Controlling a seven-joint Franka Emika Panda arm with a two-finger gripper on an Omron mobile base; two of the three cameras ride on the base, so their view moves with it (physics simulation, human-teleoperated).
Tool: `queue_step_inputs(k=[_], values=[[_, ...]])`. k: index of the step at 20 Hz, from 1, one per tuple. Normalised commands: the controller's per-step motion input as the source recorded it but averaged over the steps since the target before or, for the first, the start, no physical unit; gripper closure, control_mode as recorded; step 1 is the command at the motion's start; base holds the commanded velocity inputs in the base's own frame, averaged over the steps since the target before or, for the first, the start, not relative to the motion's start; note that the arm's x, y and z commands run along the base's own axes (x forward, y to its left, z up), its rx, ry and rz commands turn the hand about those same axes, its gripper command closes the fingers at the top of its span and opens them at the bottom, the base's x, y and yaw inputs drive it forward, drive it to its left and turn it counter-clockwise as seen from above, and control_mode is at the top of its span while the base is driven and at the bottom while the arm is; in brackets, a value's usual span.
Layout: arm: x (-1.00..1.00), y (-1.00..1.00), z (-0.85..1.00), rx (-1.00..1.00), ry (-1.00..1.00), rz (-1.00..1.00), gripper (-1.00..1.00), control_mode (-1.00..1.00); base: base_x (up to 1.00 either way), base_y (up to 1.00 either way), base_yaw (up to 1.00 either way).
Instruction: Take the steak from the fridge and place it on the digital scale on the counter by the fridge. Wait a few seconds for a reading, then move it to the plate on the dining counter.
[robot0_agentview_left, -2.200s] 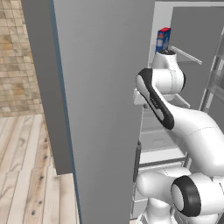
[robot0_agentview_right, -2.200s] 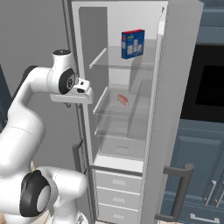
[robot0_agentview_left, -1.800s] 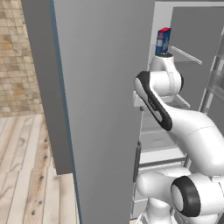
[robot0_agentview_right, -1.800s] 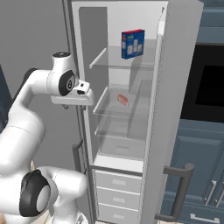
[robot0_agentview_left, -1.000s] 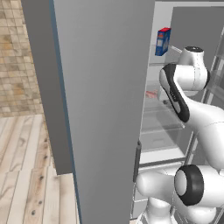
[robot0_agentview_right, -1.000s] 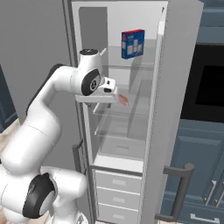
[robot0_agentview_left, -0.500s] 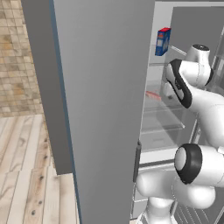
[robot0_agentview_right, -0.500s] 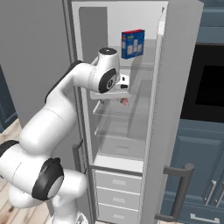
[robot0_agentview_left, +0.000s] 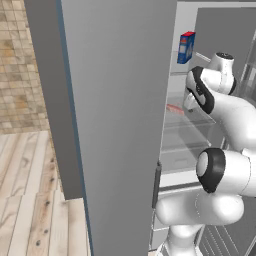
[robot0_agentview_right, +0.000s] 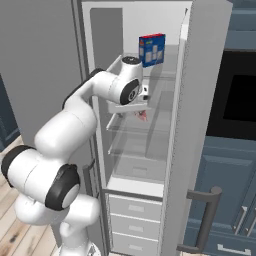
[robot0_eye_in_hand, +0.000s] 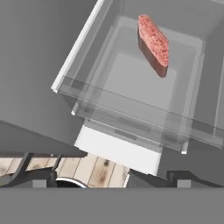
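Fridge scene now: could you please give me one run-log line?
phase: reaching | hand: open, empty | reddish-pink raw steak: on glass fridge shelf, untouched | blue carton: shelf above

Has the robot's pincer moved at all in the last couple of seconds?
Yes. In the right base view the pincer has travelled rightward from outside the fridge to just in front of the shelf, toward the steak.

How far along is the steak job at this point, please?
Done: the fridge door stands open. In hand: the open gripper is reaching into the fridge toward the steak, which lies untouched on a glass shelf. Left: grasping it, weighing it on the scale, then moving it to the plate.
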Motion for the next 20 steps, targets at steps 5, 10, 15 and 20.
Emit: queue_step_inputs(k=[5, 10, 15, 20], values=[[0.23, 0.00, -0.33, 0.00, 0.00, 0.01, -1.00, -1.00, 0.00, 0.00, 0.00], [0.39, -0.08, -0.43, 0.00, 0.00, 0.03, -1.00, -1.00, 0.00, 0.00, 0.00], [0.33, -0.02, -0.41, 0.01, -0.01, 0.04, -1.00, -1.00, 0.00, 0.00, 0.00], [0.33, -0.01, -0.04, 0.01, -0.02, 0.00, -1.00, -1.00, 0.00, 0.00, 0.00]])
